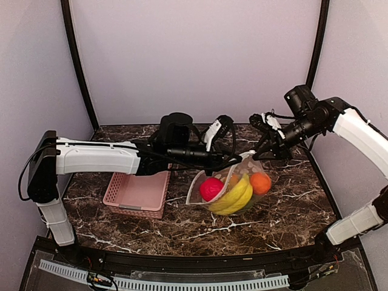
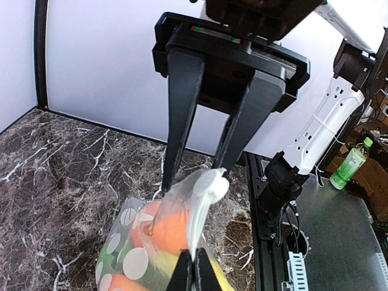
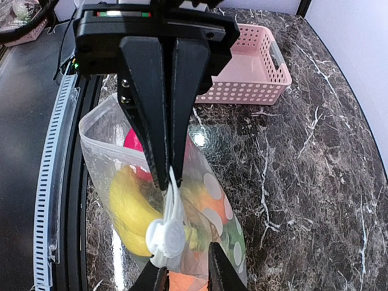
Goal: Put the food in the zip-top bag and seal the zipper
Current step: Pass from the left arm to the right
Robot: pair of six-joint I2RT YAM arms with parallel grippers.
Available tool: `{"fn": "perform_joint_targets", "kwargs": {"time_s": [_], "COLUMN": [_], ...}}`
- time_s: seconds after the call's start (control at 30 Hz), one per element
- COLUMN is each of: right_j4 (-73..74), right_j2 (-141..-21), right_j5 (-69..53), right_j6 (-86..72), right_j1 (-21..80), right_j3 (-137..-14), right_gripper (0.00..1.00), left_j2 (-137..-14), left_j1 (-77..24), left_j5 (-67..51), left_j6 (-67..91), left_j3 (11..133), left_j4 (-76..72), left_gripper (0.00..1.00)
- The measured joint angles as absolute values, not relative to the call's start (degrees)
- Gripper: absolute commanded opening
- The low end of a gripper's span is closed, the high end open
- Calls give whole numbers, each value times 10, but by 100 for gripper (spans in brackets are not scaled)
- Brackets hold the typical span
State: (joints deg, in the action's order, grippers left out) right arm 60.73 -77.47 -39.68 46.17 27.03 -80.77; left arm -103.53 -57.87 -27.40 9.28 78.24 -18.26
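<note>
The zip-top bag hangs directly below both end effectors, its bottom resting on the table. It is clear with white polka dots. Inside are a yellow banana, a magenta-red ball, an orange and a green piece.

The left end effector is closed tight, pinching the zipper at the bag's top edge. The right end effector faces it, just beside it on the same strip. Its fingers are a little apart and straddle a white round tab; I cannot tell whether they press on it.

A pink slotted basket sits under the left forearm, behind the left end effector and near the bag.

The table is dark marble with white veins, and pale lilac walls close it in. A green bottle stands off the table beyond the right arm; its label is too small to read.
</note>
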Motion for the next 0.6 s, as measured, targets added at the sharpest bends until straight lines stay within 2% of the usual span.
{"fn": "perform_joint_targets", "kwargs": {"time_s": [0.27, 0.37, 0.6], "right_j4": [563, 556, 552], "right_j2": [-759, -759, -757], "right_j5": [-429, -431, -421], "right_j6": [458, 457, 455], "right_j1": [270, 270, 270], "right_j3": [-793, -790, -789], "right_gripper": [10, 1, 0], "left_j2": [-1035, -1035, -1035], "left_j1": [-575, -573, -568], "left_j5": [-287, -290, -295], "left_j6": [110, 116, 125], "left_j3": [778, 778, 778], "left_j4": [-201, -201, -203], "left_gripper": [1, 1, 1]}}
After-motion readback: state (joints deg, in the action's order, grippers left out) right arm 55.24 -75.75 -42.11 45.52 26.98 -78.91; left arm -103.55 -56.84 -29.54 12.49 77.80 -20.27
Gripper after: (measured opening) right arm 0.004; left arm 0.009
